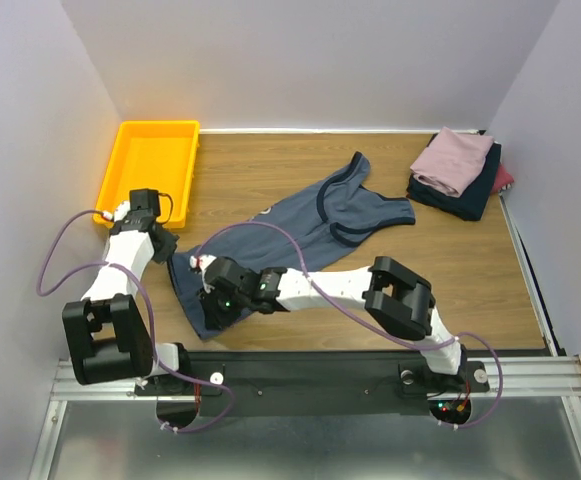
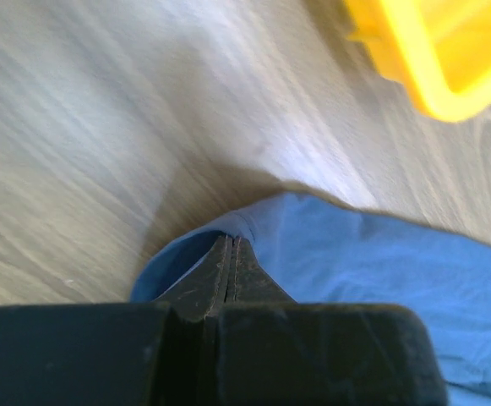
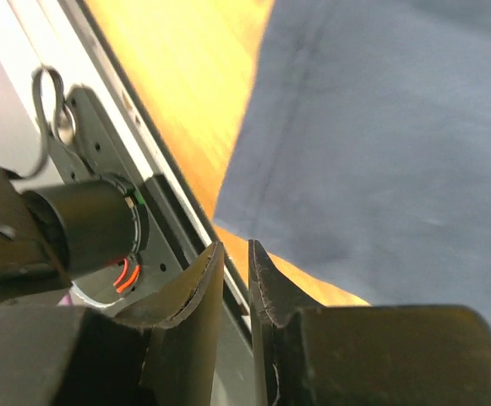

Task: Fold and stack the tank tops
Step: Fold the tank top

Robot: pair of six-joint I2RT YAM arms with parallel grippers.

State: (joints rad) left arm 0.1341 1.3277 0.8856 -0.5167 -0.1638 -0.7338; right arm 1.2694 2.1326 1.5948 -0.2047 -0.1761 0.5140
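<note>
The slate-blue tank top (image 1: 300, 225) lies spread out slantwise on the wooden table, straps toward the back right. My left gripper (image 1: 173, 255) is at its far-left hem corner. In the left wrist view its jaws (image 2: 231, 241) are closed together, with the blue cloth (image 2: 380, 271) bunched at their tip. My right gripper (image 1: 210, 312) hovers over the near hem. In the right wrist view (image 3: 235, 249) its jaws stand a narrow gap apart with nothing between them, beside the cloth's edge (image 3: 380, 152). Folded mauve-pink (image 1: 453, 160), navy (image 1: 465, 198) and maroon (image 1: 504, 178) tops are stacked at the back right.
A yellow plastic tray (image 1: 120, 170) stands at the back left, close to my left arm; it also shows in the left wrist view (image 2: 431, 51). White walls close in on both sides and the back. The black base rail (image 1: 320, 370) runs along the table's near edge.
</note>
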